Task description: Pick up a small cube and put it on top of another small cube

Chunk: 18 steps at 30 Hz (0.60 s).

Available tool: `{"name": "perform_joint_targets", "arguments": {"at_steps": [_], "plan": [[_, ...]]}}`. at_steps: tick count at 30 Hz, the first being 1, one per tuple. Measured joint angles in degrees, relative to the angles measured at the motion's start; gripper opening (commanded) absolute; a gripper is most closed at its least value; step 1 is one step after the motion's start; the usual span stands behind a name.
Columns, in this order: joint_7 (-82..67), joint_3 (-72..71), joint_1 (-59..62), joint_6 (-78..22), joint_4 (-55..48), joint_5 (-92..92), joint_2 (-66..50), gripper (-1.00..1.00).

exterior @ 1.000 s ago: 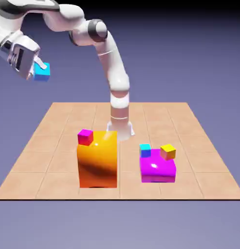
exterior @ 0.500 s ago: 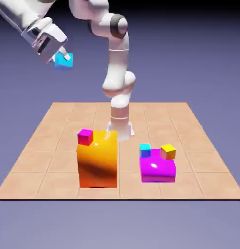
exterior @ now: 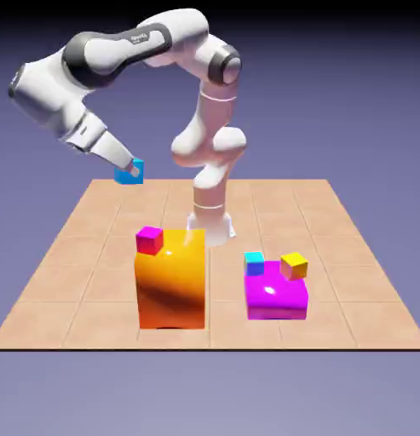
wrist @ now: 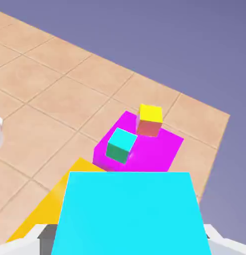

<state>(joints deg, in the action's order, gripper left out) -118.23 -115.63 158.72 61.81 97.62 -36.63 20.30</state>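
High above the table, pincer gripping cyan cube, arm bent

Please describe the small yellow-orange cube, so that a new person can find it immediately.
Find the low, wide magenta block on the tiled table, toward the exterior view's right. Two small cubes rest on it. Yours is the yellow-orange cube, nearer the exterior view's right; its neighbour is cyan-blue.
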Motion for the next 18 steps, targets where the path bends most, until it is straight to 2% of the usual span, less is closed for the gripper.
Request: {"name": "perform_joint_targets", "arguments": {"at_steps": [5, 10, 11, 13, 18], "plan": [[0.99, -6.96, 7.29, -0.21, 2.01, -0.61, 4.28, -1.00], [2.55, -12.76, 7.14, 9.59, 12.38, 1.52, -1.26, -1.00], [2.82, -13.75, 7.12, 11.25, 14.15, 1.88, -2.20, 1.00], [2.84, -13.75, 7.12, 11.28, 14.15, 1.79, -2.21, 1.00], [1.29, -7.94, 7.26, 1.48, 3.78, -0.33, 3.33, 1.00]]}}
